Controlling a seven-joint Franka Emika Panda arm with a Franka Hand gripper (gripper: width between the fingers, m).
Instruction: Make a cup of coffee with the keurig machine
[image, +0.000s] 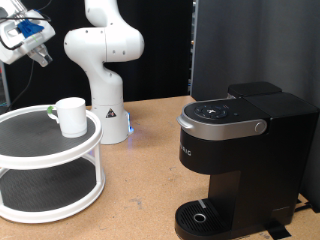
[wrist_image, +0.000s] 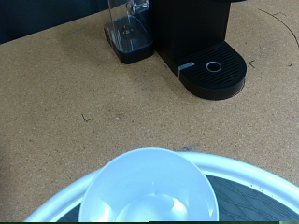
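Observation:
The white cup (image: 72, 115) stands upright and empty on the top tier of a round white two-tier stand (image: 40, 150) at the exterior view's left. It fills the near part of the wrist view (wrist_image: 149, 189). The black keurig machine (image: 245, 150) stands at the exterior view's right with its lid down and nothing on its round drip tray (image: 202, 216). It also shows in the wrist view (wrist_image: 192, 28), as does the drip tray (wrist_image: 216, 69). My gripper (image: 41, 57) hangs high above the stand, up and to the exterior view's left of the cup, touching nothing. Its fingers do not show in the wrist view.
The white robot base (image: 108, 110) stands behind the stand. A small greenish patch shows on the cup's handle. The machine's clear water tank (wrist_image: 129, 30) sits at its side. The brown tabletop (image: 150, 170) runs between stand and machine.

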